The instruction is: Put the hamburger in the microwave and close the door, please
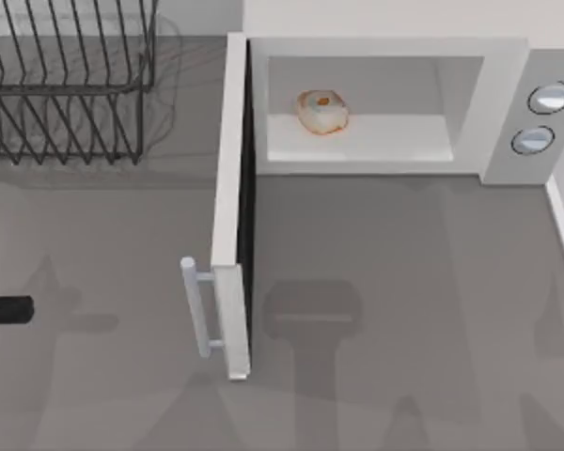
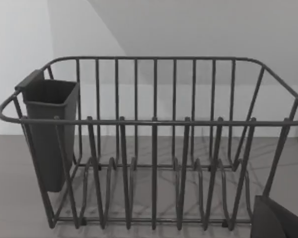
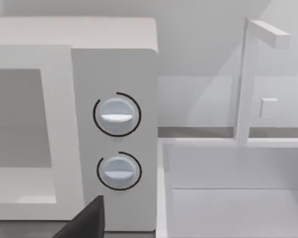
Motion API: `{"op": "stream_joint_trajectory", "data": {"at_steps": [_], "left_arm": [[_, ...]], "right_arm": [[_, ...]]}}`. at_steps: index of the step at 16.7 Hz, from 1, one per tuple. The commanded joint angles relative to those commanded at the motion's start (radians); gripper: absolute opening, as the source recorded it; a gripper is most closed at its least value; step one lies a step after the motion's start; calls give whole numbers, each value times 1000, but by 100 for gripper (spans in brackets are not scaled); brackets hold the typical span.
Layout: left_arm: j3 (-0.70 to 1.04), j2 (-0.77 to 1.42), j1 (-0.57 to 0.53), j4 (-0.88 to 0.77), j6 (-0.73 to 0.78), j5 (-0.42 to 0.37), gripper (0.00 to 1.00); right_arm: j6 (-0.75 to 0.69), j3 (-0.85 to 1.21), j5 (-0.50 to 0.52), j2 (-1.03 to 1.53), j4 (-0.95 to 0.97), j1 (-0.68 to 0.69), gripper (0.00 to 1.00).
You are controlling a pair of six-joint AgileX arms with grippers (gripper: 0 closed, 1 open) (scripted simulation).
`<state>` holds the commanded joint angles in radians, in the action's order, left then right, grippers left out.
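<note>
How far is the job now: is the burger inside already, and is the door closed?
Done: the small round cream hamburger lies inside the large white boxy microwave. In hand: nothing; no end effector touches the flat white door. Left: the door stands wide open and must be swung shut by its silver bar handle.

Hamburger (image 1: 322, 112) inside microwave (image 1: 395, 56); door (image 1: 231, 207) wide open.

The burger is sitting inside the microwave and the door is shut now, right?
Not quite. The hamburger is inside the microwave, but the door is not shut: in the top view it stands wide open, swung out toward the front of the table with its bar handle at the free edge. So the burger is in, and the door is open.
</note>
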<state>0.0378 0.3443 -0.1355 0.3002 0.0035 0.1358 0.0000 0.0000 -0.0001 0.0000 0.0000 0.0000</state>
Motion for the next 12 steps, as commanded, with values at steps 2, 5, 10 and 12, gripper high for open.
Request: {"op": "stream_joint_trajectory", "data": {"at_steps": [2,5,10,12], "left_arm": [[-4,75,19,84,3,-23,0],[-11,170,56,189,5,-57,0],[-14,202,78,220,5,-80,0],[-11,198,77,215,5,-80,0]], "right_arm": [[0,0,0,0,0,0,100],[0,0,0,0,0,0,100],[0,0,0,0,0,0,100],[0,0,0,0,0,0,100]]}}
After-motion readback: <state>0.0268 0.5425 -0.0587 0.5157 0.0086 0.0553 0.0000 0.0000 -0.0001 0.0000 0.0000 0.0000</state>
